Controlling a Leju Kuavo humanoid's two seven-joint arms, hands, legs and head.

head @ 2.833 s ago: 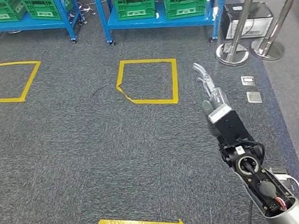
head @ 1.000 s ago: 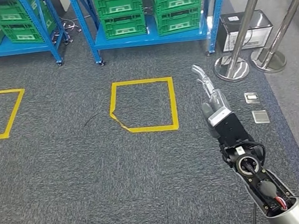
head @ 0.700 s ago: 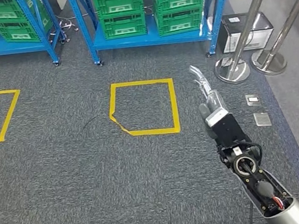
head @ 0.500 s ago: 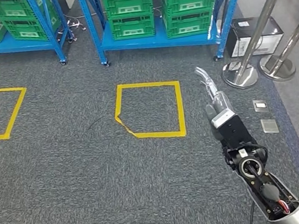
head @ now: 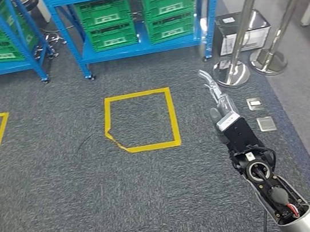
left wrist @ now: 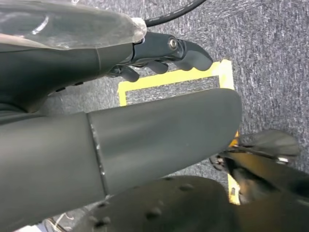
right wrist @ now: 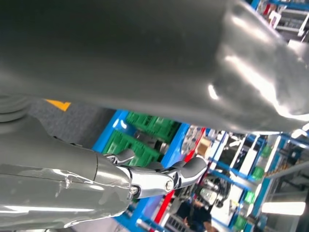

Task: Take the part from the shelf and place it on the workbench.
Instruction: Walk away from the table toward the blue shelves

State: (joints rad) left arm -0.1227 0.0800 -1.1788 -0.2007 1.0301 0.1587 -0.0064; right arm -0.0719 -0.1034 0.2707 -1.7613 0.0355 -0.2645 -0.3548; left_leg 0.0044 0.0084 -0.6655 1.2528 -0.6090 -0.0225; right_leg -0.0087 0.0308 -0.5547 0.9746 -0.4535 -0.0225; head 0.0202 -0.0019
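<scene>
Rough grey carpet (head: 62, 210), glossy metal posts (head: 247, 13), green plastic crates (head: 107, 21)

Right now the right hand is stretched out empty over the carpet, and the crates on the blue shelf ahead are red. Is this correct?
Not quite: the crates on the blue shelf are green, not red, as the head view shows. The rest holds: the right hand is stretched out empty over the carpet.

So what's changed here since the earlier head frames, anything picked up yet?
Nothing picked up. The whole view has shifted, so the camera moved, not the things: the blue metal shelf with green plastic crates and the yellow tape square on the carpet now sit differently in frame. The right hand stays raised ahead, fingers extended, holding nothing.
</scene>
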